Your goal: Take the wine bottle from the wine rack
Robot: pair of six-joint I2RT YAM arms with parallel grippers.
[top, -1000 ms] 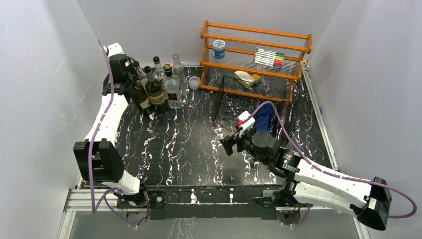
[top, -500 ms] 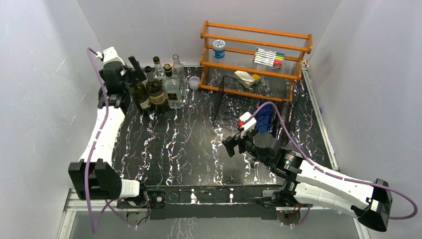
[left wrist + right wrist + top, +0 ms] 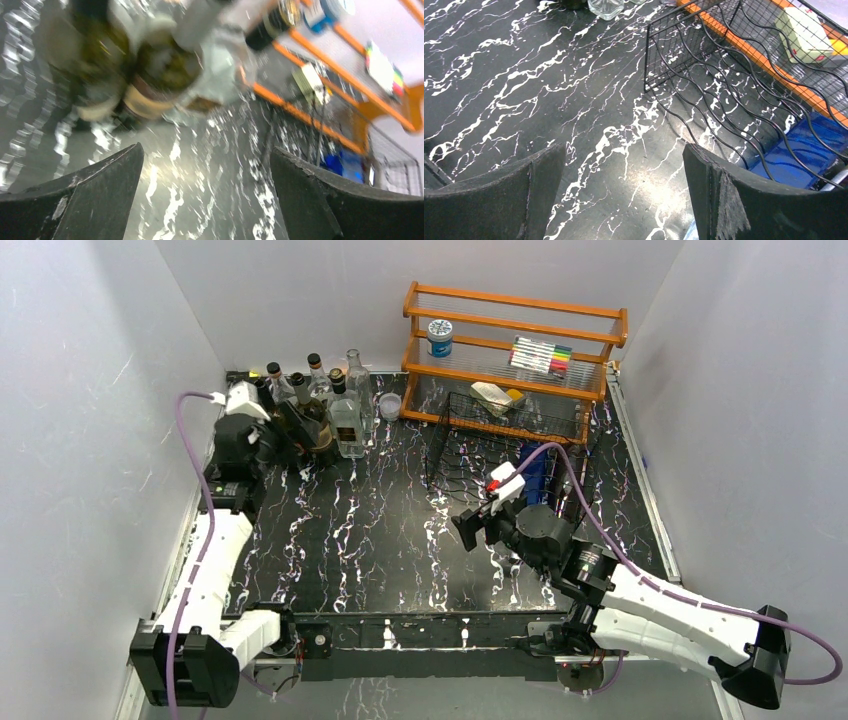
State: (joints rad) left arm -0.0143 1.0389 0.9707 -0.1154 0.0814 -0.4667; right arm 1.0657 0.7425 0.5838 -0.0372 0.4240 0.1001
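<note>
Left gripper (image 3: 205, 152) has backed off the standing bottles (image 3: 322, 415), jaws spread; right gripper (image 3: 622, 150), also spread, hovers beside the wine rack (image 3: 480, 440)

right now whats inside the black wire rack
A blue bottle lies in the right-hand slots of the wire rack. A dark bottle lies just right of it. The slots to the left show only the marbled table through them. The right arm covers the blue bottle's near end.

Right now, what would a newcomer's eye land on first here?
The cluster of glass bottles standing in the far left corner, with the open left gripper close in front of it. Then the orange wooden shelf at the back, with the black wire wine rack low in front.
</note>
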